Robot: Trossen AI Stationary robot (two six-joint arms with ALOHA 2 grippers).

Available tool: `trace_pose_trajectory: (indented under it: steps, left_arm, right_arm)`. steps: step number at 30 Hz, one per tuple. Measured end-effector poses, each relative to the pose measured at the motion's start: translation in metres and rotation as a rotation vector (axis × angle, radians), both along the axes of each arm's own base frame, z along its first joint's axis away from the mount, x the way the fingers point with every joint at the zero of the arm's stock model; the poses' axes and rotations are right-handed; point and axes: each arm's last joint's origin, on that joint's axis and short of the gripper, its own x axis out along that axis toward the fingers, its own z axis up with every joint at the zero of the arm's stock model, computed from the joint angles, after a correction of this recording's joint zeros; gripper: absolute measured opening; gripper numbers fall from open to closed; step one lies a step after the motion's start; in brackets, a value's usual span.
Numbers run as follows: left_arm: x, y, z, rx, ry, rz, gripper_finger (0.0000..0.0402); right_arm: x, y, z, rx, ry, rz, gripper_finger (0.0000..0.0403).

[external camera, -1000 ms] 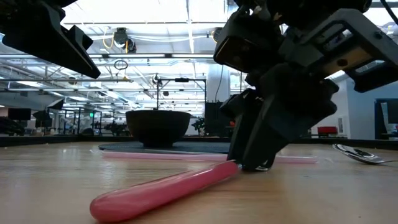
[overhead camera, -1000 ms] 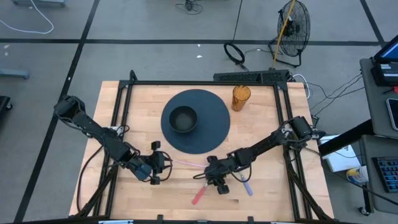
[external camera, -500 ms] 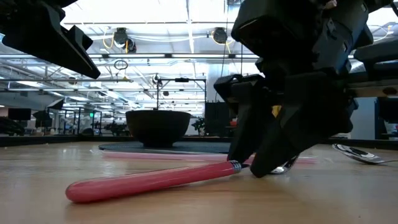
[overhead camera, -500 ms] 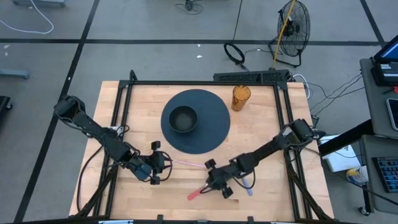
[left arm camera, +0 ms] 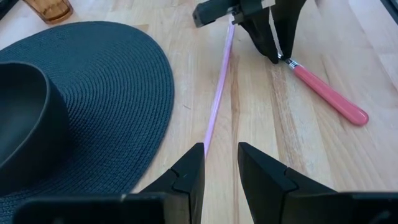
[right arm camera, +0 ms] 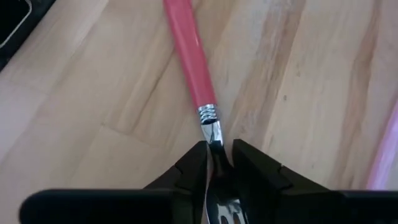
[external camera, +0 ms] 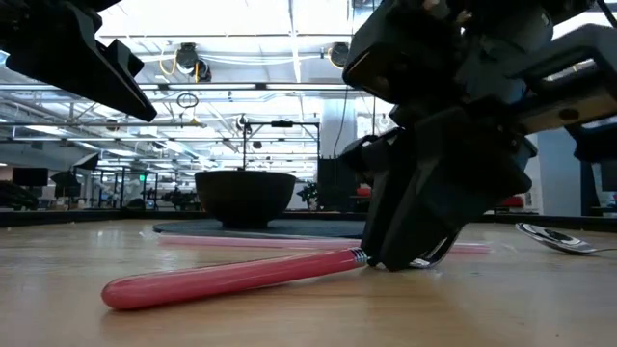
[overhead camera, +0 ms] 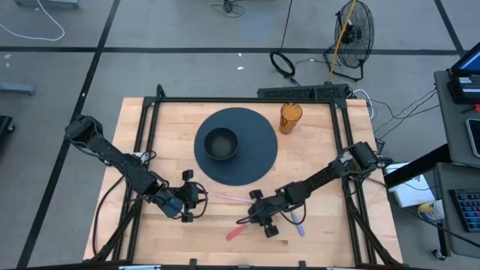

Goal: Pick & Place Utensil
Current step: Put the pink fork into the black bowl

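Here the right hand (right arm camera: pixel 216 163) is closing around the metal neck of the pink-handled utensil (overhead camera: pixel 238 232) near the counter's front edge.
Its two dark fingers (right arm camera: pixel 189 171) stand nearly closed around the steel shank just behind the ferrule, and the pink handle (external camera: pixel 227 278) slants away from the fingers, resting along the wooden counter (overhead camera: pixel 330 240). The left hand (left arm camera: pixel 219 167) hovers low over the counter beside the dark round placemat (overhead camera: pixel 237 145), fingers partly apart and holding nothing, with the end of a thin pale-pink straw (left arm camera: pixel 217 93) lying below them. A black bowl (overhead camera: pixel 220 143) sits on the placemat, an amber cup (overhead camera: pixel 290 118) stands just off its far right edge, and a purple-handled utensil (overhead camera: pixel 298 224) lies close beside the right hand.
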Motion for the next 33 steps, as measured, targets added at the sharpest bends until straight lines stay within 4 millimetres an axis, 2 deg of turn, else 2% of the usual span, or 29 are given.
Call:
trace_pose_trajectory:
  steps: [5, 13, 17, 26, 33]
  left_arm:
    - [0.000, 0.000, 0.000, -0.008, 0.000, 0.005, 0.0102]
    - [0.000, 0.000, 0.000, -0.006, 0.000, 0.004, 0.0102]
    - [0.000, 0.000, 0.000, -0.005, 0.000, 0.003, 0.0102]
    - [0.000, 0.000, 0.000, -0.009, -0.001, 0.007, 0.0102]
    - [0.000, 0.000, 0.000, -0.009, -0.001, 0.007, 0.0102]
  right_arm:
    - [0.000, 0.005, 0.002, -0.015, -0.049, 0.062, 0.0084]
    - [0.004, 0.007, 0.008, -0.004, -0.066, 0.054, 0.0166]
    - [0.007, 0.008, 0.010, -0.003, -0.080, 0.060, 0.0189]
    - [0.008, 0.008, 0.009, -0.007, -0.079, 0.064, 0.0173]
    - [0.014, 0.009, -0.008, 0.025, -0.077, 0.068, 0.0159]
